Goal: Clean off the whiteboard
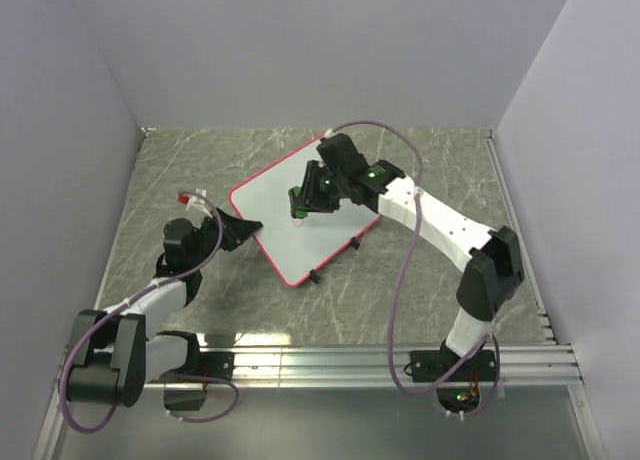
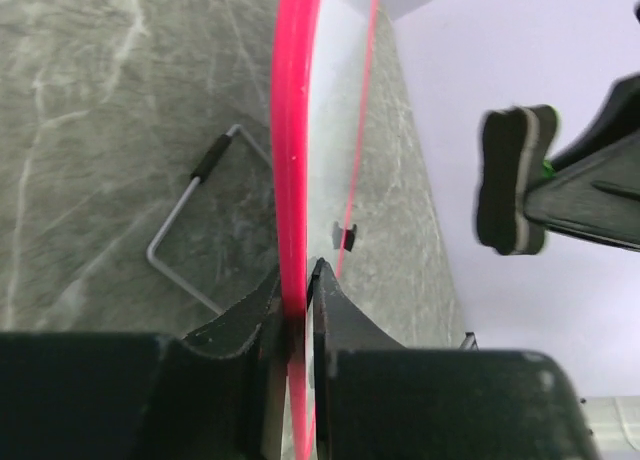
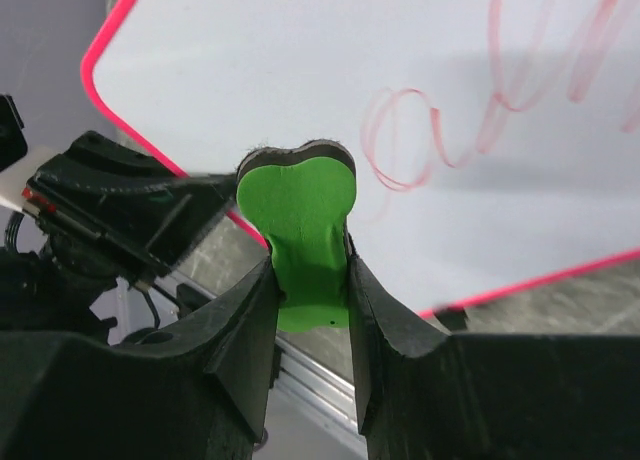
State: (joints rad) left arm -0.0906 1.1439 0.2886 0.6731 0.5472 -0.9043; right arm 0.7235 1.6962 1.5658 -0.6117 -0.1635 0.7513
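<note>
Pink-framed whiteboard [image 1: 312,245], only one, had the left pincer [image 2: 298,285] clamped on its edge. Right pincer [image 3: 310,270] squeezed one green eraser [image 3: 297,208]. Red scribbles [image 3: 480,115] looked like maybe four loops.

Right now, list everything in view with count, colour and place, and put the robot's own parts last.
whiteboard: one, white with a red-pink frame, mid-table, lying askew
scribbles: a few loops, faded red, on the whiteboard's face
feet: two, black, on the whiteboard's near right edge
eraser: one, green with a dark pad, held above the whiteboard
wire stand: one, grey with a black sleeve, on the table beside the whiteboard's frame
table: one, grey marbled, under everything
left pincer: one, black, shut on the whiteboard's left frame edge
right pincer: one, black, shut on the eraser
</note>
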